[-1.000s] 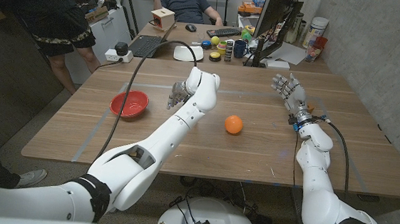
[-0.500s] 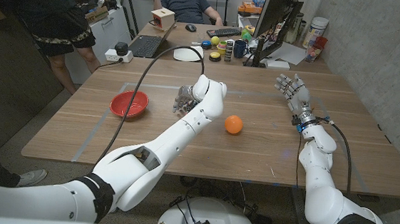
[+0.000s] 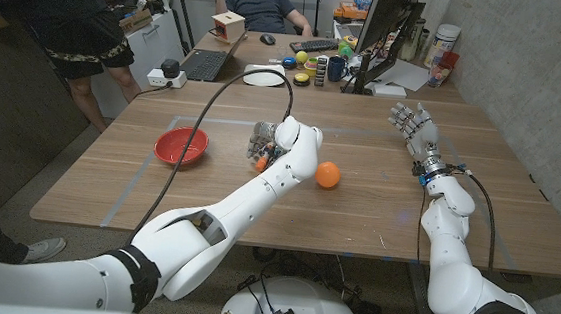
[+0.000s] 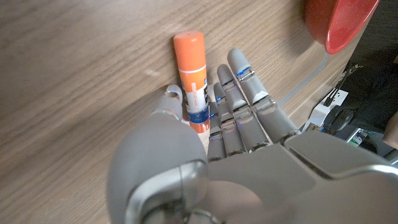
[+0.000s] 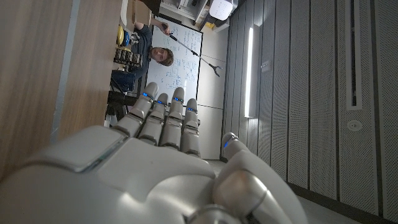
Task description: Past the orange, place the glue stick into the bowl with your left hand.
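Observation:
The glue stick [image 4: 192, 74], orange-capped with a white and blue label, lies on the wooden table. My left hand [image 4: 224, 137] is lowered over it, thumb on one side and straight fingers [image 4: 242, 106] on the other; its lower end is hidden under the hand. In the head view the left hand [image 3: 263, 138] sits mid-table, with a bit of the glue stick [image 3: 261, 163] showing below it. The orange [image 3: 328, 174] lies just right of that hand, and the red bowl [image 3: 181, 146] stands to its left. My right hand [image 3: 411, 124] is raised at the right, fingers spread, holding nothing.
A black cable [image 3: 216, 87] arcs over the table from my left wrist. Behind the table's far edge stand a laptop [image 3: 204, 65], a monitor [image 3: 383, 25] and small items. One person stands at the back left, another sits behind the table.
My left hand has moved nearer and to the right, down onto the glue stick beside the orange. The right hand has barely shifted.

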Controlling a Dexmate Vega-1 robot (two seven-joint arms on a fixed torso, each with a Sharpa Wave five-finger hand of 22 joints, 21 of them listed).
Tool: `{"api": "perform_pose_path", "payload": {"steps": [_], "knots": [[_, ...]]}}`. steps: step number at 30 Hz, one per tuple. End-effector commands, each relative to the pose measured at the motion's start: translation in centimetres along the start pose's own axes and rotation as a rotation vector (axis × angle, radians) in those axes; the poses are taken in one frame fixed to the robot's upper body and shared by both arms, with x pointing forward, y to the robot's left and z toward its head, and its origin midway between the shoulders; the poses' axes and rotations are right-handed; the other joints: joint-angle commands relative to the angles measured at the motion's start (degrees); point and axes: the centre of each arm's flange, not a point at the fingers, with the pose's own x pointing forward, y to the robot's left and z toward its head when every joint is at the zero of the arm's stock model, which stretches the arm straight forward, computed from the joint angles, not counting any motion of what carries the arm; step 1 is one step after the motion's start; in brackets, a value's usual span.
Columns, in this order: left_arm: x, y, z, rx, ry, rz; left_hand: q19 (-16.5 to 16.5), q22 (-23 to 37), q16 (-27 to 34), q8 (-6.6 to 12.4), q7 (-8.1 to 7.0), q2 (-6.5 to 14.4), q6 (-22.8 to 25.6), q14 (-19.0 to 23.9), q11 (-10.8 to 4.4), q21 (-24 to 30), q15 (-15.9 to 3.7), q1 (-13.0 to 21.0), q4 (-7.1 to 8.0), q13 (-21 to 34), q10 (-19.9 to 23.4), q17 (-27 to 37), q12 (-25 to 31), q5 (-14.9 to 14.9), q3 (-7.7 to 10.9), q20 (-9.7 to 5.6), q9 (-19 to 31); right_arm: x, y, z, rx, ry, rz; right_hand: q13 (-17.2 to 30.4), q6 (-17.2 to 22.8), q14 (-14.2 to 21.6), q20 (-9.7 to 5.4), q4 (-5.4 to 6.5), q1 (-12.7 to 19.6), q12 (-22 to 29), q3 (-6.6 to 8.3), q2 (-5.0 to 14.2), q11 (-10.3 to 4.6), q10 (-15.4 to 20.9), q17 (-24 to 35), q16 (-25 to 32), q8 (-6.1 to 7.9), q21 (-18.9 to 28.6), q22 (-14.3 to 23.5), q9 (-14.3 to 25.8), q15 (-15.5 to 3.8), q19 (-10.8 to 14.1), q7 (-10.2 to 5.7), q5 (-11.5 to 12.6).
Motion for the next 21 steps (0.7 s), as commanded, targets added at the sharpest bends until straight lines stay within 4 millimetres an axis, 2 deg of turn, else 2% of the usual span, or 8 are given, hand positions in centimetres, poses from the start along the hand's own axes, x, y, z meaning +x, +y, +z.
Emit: {"api": "perform_pose_path", "payload": {"steps": [1,3,4,5,7,9,21], "knots": [[-0.5,-0.3,0.1,-0.013,0.026,0.099,3.41,0.23,1.05,1.39,-0.92,2.13,8.75,7.1,-2.72,1.99,-6.83,5.08,-0.09,0.65,7.13,1.21,2.89,-0.85,2.88,-2.09,0.45,-0.3,0.1,0.2,-0.006,-0.003,-0.004,0.13,0.8,0.81,-0.29,0.03,-0.4,0.12,-0.17,0.4,-0.11,0.51,0.1,0.54,0.56,-0.14,0.27,0.33,0.05,0.19,-0.17,0.28],[-0.7,-0.3,0.0,-0.03,0.036,0.151,3.98,0.27,1.97,1.81,-1.37,3.44,12.18,10.67,-4.03,2.62,-7.08,7.09,-0.12,1.31,9.3,1.97,4.15,-1.09,4.21,-2.9,0.57,-0.2,0.2,0.1,-0.004,0.0,-0.001,0.13,0.86,0.89,-0.32,0.03,-0.4,0.12,-0.17,0.41,-0.14,0.53,0.1,0.56,0.59,-0.15,0.27,0.33,0.03,0.23,-0.16,0.29],[-0.7,-0.3,0.1,-0.016,0.04,0.146,4.69,0.37,2.76,1.98,-1.83,4.22,14.1,13.07,-4.45,3.3,-7.35,9.47,-0.64,1.83,11.02,2.66,5.11,-1.24,5.39,-3.41,0.7,-0.2,0.3,0.1,-0.006,0.0,0.0,0.13,0.91,0.96,-0.35,0.03,-0.39,0.13,-0.17,0.41,-0.15,0.55,0.09,0.57,0.6,-0.17,0.27,0.33,0.01,0.23,-0.16,0.29],[-0.7,-0.2,0.0,-0.026,0.033,0.14,5.6,0.46,3.17,2.04,-1.81,4.13,15.26,14.39,-5.04,4.01,-7.56,10.98,-0.86,2.3,12.35,3.2,5.92,-1.49,5.87,-4.11,0.9,-0.2,0.4,0.1,0.0,-0.002,-0.003,0.13,0.96,1.03,-0.36,0.03,-0.39,0.14,-0.18,0.42,-0.1,0.6,0.09,0.59,0.62,-0.19,0.27,0.32,0.05,0.24,-0.18,0.3],[-0.8,-0.2,-0.1,-0.02,0.039,0.151,5.97,0.58,3.55,2.19,-1.8,4.2,16.68,15.47,-4.81,4.66,-7.64,12.77,-0.97,2.93,13.37,3.91,6.72,-1.66,6.39,-4.42,1.18,-0.1,0.5,0.1,-0.007,0.002,0.003,0.13,1.0,1.1,-0.34,0.02,-0.38,0.15,-0.18,0.42,-0.11,0.63,0.08,0.6,0.63,-0.21,0.27,0.32,0.1,0.25,-0.2,0.31],[-1.0,0.0,-0.5,-0.036,0.04,0.174,6.14,0.66,3.6,2.23,-2.0,4.34,17.17,15.71,-5.26,5.06,-7.67,13.9,-1.03,3.35,13.65,4.27,7.09,-1.71,6.76,-4.54,1.47,0.0,0.6,0.1,-0.006,0.005,0.005,0.13,1.01,1.1,-0.4,0.0,-0.37,0.16,-0.19,0.41,-0.25,0.68,0.07,0.58,0.63,-0.26,0.27,0.32,0.02,0.23,-0.18,0.33],[-1.8,0.7,-1.8,-0.081,0.053,0.223,6.82,0.76,3.77,2.21,-1.77,4.14,18.65,16.73,-5.51,6.23,-7.57,15.19,-0.43,4.37,14.36,5.1,7.99,-2.0,6.95,-4.75,1.85,0.2,1.1,0.3,-0.027,0.013,0.009,0.13,1.06,1.11,-0.43,-0.04,-0.34,0.12,-0.25,0.35,-0.33,0.65,0.03,0.49,0.61,-0.45,0.26,0.32,0.12,0.22,-0.1,0.38]]}}
